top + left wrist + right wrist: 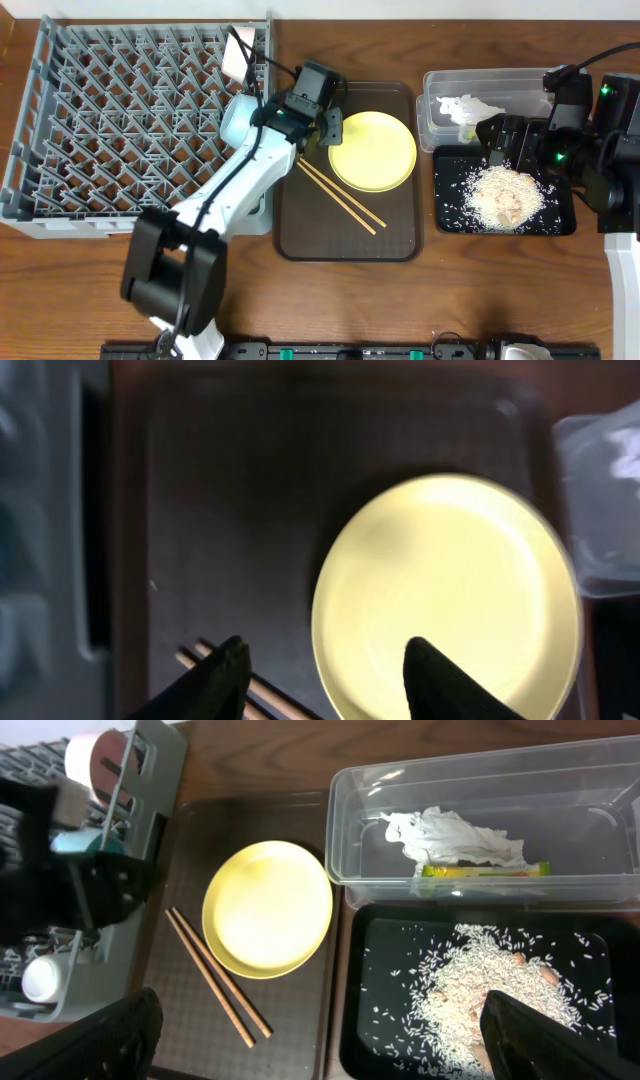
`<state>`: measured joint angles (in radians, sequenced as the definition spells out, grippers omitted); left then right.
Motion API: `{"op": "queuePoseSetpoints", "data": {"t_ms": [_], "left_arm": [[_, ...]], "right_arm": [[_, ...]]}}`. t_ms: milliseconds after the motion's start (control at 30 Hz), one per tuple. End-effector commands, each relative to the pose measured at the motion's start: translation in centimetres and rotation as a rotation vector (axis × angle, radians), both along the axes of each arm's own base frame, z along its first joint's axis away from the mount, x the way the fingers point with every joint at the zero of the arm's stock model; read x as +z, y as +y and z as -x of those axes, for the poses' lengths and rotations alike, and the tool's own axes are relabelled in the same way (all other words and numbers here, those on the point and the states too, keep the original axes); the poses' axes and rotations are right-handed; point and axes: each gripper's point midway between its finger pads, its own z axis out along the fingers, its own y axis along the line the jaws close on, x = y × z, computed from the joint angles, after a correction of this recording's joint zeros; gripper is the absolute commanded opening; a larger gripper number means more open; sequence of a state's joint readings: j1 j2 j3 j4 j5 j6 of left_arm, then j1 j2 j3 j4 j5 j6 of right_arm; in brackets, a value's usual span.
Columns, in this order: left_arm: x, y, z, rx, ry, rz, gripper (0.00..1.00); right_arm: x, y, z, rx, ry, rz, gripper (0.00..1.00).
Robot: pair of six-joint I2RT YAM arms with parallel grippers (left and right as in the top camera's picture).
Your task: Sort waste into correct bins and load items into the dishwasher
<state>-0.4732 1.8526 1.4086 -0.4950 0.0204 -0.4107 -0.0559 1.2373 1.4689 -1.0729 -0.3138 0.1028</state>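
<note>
Left claw [325, 680]: released, fingers apart with nothing between them. It hangs over the left rim of the yellow plate [372, 150], with the chopsticks [338, 195] just to its near left.

Chopsticks: the pair lies side by side and flat on the brown serving tray [320, 238]. The long axis runs diagonally from far left to near right. The far ends are below the claw, and the near ends pass the plate's near edge. I cannot tell whether they touch the plate.

Plate: flat and face up on the far right part of the same tray, close to its right rim.

Right claw [320, 1010]: released and spread wide, holding nothing, above the black tray [445, 225].

Containers:
- The black tray holds a heap of rice [505, 195] with loose grains scattered around it.
- The clear tub [500, 82], just beyond the black tray, holds a crumpled napkin [450, 835] and a green-yellow wrapper [485, 870] against its near wall.
- The grey dish rack [130, 110] has a pale dish [238, 55] standing at its far right corner. I cannot tell what kind of dish it is.

Edges and room:
- The rack's right side stands just beside the serving tray's left rim.
- A strip of table separates the serving tray from the black tray.
- Bare tray floor shows near and left of the chopsticks.
</note>
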Motion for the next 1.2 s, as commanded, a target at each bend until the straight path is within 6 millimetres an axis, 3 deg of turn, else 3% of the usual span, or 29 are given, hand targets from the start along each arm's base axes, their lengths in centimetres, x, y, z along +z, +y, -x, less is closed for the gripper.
{"op": "queuePoseSetpoints", "data": {"t_ms": [0,300,567,800,833,900,933,1167], "left_arm": [[-2.8,-0.7,0.7,0.076,0.103,0.052,0.51],[-6.1,-0.9,1.1,0.109,0.080,-0.117,0.51],[-9.6,-1.6,0.9,0.097,0.106,-0.141,0.51],[-10.0,-1.7,0.7,0.098,0.102,-0.136,0.49],[-10.0,-1.7,0.7,0.098,0.102,-0.136,0.42],[-10.0,-1.7,0.7,0.098,0.102,-0.136,0.14],[-10.0,-1.7,0.7,0.098,0.102,-0.136,0.08],[-9.6,-1.8,0.6,0.097,0.095,-0.133,0.08]], "right_arm": [[-0.1,-0.2,-0.2,-0.011,0.004,-0.003,0.99],[-0.1,-0.2,-0.2,-0.011,0.004,-0.003,0.99],[-0.1,-0.2,-0.2,-0.011,0.004,-0.003,0.99],[-0.1,-0.2,-0.1,-0.011,0.004,-0.003,0.99],[-0.1,-0.2,-0.2,-0.011,0.004,-0.003,0.99],[-0.1,-0.2,-0.2,-0.011,0.004,-0.003,0.99],[-0.1,-0.2,-0.1,-0.012,0.004,-0.003,0.99],[-0.1,-0.2,-0.1,-0.011,0.004,-0.003,0.99]]}}
